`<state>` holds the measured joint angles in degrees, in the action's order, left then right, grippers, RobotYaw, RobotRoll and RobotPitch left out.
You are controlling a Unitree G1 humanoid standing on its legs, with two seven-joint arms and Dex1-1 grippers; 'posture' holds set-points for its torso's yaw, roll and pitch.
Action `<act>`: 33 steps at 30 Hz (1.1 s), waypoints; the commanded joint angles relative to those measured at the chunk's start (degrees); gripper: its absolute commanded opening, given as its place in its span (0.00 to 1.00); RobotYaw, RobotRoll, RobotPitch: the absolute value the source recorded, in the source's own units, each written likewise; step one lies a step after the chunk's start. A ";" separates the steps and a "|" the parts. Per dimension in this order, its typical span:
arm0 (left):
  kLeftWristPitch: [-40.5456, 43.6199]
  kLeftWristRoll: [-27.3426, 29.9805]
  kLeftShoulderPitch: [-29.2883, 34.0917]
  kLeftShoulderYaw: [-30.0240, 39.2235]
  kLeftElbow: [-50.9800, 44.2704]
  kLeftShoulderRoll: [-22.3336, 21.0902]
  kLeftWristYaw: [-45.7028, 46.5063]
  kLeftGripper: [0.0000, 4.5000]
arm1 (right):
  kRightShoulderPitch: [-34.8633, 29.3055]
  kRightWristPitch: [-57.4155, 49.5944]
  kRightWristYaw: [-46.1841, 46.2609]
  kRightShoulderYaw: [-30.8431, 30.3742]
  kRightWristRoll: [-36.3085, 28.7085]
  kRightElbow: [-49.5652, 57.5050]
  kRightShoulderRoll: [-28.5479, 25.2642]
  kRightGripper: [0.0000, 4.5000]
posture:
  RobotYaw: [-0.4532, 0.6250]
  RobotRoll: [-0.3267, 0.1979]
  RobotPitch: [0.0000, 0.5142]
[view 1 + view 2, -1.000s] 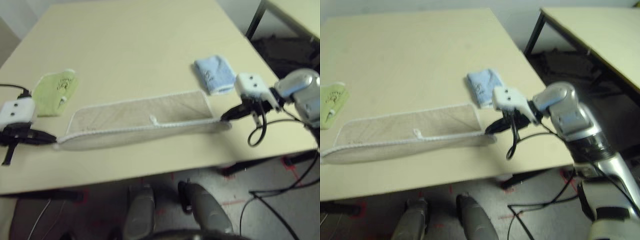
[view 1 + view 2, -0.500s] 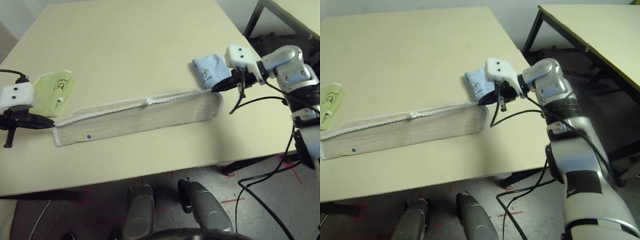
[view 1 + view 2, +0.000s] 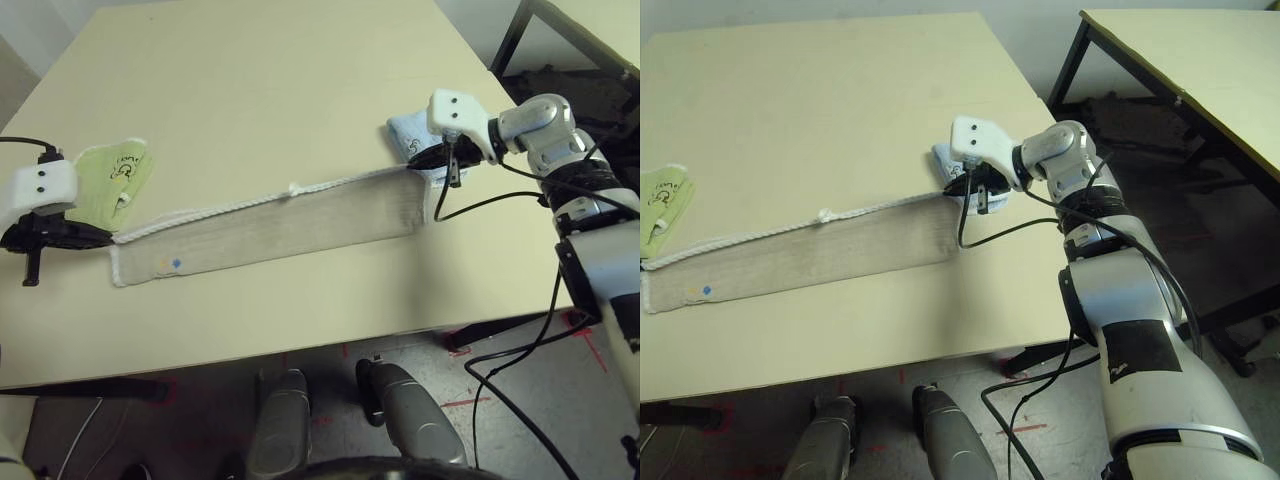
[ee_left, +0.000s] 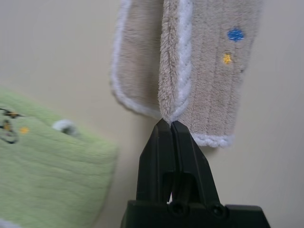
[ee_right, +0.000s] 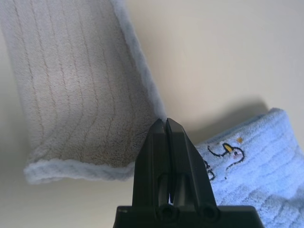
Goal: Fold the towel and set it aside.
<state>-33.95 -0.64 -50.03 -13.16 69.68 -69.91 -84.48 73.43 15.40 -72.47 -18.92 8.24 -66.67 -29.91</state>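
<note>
Towel, tan and ribbed, lies folded in a long strip across the table, stretched between the two grippers. Left gripper has its fingers squeezed tight on one end corner, next to a green cloth. Right gripper pinches the other end corner, next to a blue cloth.

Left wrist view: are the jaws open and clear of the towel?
No, the left gripper has its jaws shut, pinching the corner of the beige towel.
</note>
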 commanded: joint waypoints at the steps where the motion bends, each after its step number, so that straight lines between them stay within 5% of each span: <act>1: -0.66 -3.89 -0.88 0.58 2.05 0.40 2.64 0.01 | 0.57 0.23 1.78 1.09 1.59 -2.02 -0.30 0.00 | 0.40 0.62 0.40; 13: -1.50 -10.47 -3.59 0.51 3.57 1.39 9.13 0.01 | -0.41 0.33 2.52 1.65 2.36 -2.44 -0.04 0.00 | 0.39 0.62 0.40; 17: -1.28 -11.52 -3.45 0.77 3.78 1.21 9.89 0.22 | -0.29 0.19 2.81 1.90 2.33 -2.43 -0.09 0.21 | 0.39 0.62 0.40; 27: -0.63 -10.89 -2.33 4.03 4.04 -1.72 11.70 0.99 | -0.49 -0.22 1.50 3.75 1.95 -0.91 -3.97 1.00 | 0.38 0.62 0.41; 31: 0.00 -5.94 2.42 9.55 3.54 -3.77 9.00 1.00 | -4.27 -4.42 -4.37 5.16 -0.17 4.68 -7.94 1.00 | 0.37 0.62 0.42; 33: 1.27 -0.42 8.76 14.80 3.26 -4.80 4.93 1.00 | -11.03 -10.07 -9.78 5.84 -2.21 13.74 -11.90 1.00 | 0.37 0.62 0.42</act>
<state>-33.86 -4.91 -44.70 -1.65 72.10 -73.64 -76.28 66.58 9.45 -77.93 -13.74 7.94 -58.08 -39.67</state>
